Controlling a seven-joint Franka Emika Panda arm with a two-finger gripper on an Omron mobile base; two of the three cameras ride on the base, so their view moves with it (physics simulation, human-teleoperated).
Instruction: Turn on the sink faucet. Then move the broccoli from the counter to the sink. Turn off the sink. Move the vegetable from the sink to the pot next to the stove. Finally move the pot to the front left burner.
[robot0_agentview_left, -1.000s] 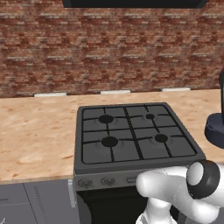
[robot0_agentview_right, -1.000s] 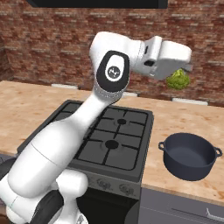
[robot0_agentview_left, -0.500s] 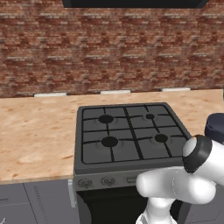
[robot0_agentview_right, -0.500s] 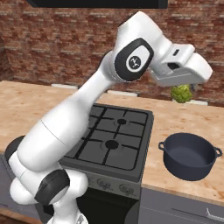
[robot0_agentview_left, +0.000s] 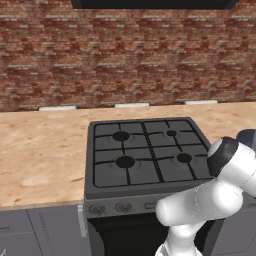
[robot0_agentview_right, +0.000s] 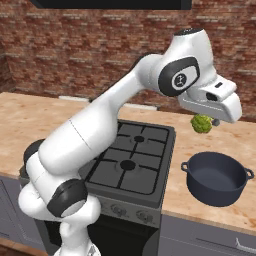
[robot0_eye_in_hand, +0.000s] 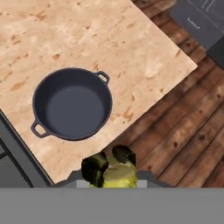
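Gripper (robot0_agentview_right: 211, 121) pinching broccoli (robot0_agentview_right: 201, 123) aloft, pot (robot0_agentview_right: 217, 177) empty at its 6 o'clock; drop-in and burner move remain.

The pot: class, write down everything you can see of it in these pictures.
The pot is round, shallow and dark blue-grey, with a darker, empty interior and two small loop handles on opposite sides. It looks like matte metal. It stands upright on the tan counter, right of the stove. Nothing touches it; the gripper holds the broccoli in the air above it.
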